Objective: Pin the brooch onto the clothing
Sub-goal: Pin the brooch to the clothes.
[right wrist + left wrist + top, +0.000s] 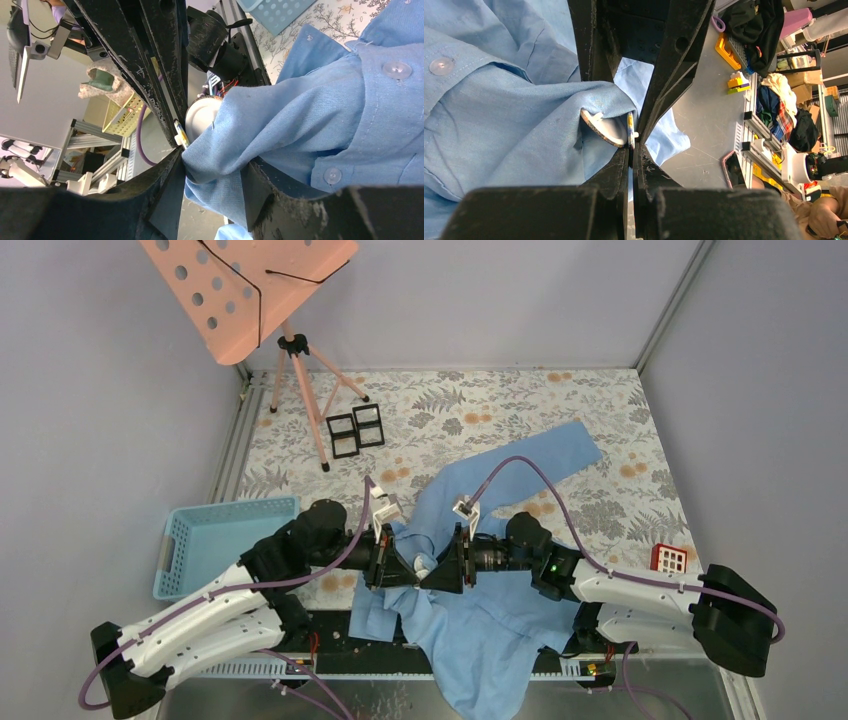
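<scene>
The clothing, a light blue button-up shirt (500, 630), lies crumpled at the near middle of the table. Both arms meet over it. My left gripper (408, 575) is shut on the edge of the brooch (606, 129), a round badge with a white back and a spotted rim, held off the table. A fold of shirt (499, 115) drapes over the badge. In the right wrist view, my right gripper (214, 165) has a bunched fold of shirt (325, 110) between its fingers, touching both, just below the brooch (200, 117).
A light blue plastic basket (215, 540) sits at the near left. A pink music stand (250, 290) on a tripod stands at the back left, with two small black frames (355, 430) beside it. A small red crate (670, 558) is at the right.
</scene>
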Motion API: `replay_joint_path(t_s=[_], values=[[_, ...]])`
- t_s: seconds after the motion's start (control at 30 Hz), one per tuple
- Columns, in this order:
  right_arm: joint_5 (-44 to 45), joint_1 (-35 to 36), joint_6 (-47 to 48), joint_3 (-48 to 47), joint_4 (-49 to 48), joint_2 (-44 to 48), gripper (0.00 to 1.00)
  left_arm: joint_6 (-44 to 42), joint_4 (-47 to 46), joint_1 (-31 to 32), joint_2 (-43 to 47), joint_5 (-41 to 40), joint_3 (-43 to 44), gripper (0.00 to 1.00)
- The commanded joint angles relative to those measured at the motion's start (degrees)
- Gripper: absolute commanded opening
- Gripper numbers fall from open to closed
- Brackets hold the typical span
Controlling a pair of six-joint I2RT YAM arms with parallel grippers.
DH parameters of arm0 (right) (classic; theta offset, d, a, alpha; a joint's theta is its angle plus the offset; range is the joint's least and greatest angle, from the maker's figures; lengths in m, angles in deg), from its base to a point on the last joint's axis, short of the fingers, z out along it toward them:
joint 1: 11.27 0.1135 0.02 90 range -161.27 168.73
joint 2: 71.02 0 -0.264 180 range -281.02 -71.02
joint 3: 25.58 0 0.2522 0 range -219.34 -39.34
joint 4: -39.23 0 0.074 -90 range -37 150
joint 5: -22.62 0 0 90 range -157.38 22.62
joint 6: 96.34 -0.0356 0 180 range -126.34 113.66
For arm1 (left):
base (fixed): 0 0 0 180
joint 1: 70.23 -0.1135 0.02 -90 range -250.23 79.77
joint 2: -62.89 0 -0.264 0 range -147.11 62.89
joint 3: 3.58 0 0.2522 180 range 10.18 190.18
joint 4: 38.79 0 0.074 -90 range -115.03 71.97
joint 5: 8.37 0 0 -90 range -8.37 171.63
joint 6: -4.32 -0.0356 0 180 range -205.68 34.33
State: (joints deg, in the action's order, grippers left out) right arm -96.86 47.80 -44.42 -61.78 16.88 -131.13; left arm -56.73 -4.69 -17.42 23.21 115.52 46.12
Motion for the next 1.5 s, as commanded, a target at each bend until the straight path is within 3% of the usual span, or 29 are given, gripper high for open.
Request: replay_joint_path(t_s=[0.0,1.47], values=[[4.3,-1.3,-1.1,0.0,-4.5,0.6,0.48,0.6,-6.6,0.3,1.5,4.5,0.1,0.0],[11.6,-2.9,-3.3,3.6,-2.7,3.7,0.45,1.1,-7.1,0.3,2.7,3.9,-0.5,0.0]])
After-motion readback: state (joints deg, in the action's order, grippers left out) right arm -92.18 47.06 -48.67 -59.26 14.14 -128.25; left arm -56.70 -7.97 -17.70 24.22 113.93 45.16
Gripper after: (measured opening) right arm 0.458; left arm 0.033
